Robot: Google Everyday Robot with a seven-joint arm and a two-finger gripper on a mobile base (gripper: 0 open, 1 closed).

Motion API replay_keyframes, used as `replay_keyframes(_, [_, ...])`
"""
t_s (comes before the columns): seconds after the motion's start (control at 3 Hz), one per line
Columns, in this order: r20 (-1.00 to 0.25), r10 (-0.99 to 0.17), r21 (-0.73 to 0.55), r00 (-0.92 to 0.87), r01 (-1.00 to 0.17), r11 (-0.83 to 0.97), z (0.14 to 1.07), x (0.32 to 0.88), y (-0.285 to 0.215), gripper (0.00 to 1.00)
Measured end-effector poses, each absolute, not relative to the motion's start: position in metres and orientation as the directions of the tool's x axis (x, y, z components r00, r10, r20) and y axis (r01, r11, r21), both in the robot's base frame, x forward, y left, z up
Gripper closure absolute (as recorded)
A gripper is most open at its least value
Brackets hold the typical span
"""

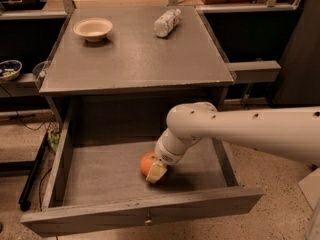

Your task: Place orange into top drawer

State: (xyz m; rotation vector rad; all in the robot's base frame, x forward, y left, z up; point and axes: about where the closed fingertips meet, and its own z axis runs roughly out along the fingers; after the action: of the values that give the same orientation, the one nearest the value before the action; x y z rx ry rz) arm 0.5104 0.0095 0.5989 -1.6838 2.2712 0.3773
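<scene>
The orange is low inside the open top drawer, near the middle of its floor. The drawer is pulled fully out, with its small knob on the front panel facing me. My gripper reaches down into the drawer from the right on a thick white arm. It is shut on the orange, with one cream finger showing against the fruit's front right side. The other finger is hidden behind the orange and the wrist.
A cream bowl and a clear plastic bottle lying on its side are at the back of the grey table top above the drawer. A shelf with a small bowl stands at the left. A dark cabinet is at the right.
</scene>
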Motion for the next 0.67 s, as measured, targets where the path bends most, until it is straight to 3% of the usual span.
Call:
replay_keyframes(0.33, [-0.38, -0.883, 0.038, -0.276, -0.958, 0.283, 0.5993, 0.5104, 0.0096, 0.84])
replay_keyframes(0.67, [-0.38, -0.883, 0.038, -0.276, -0.958, 0.283, 0.5993, 0.5104, 0.0096, 0.61])
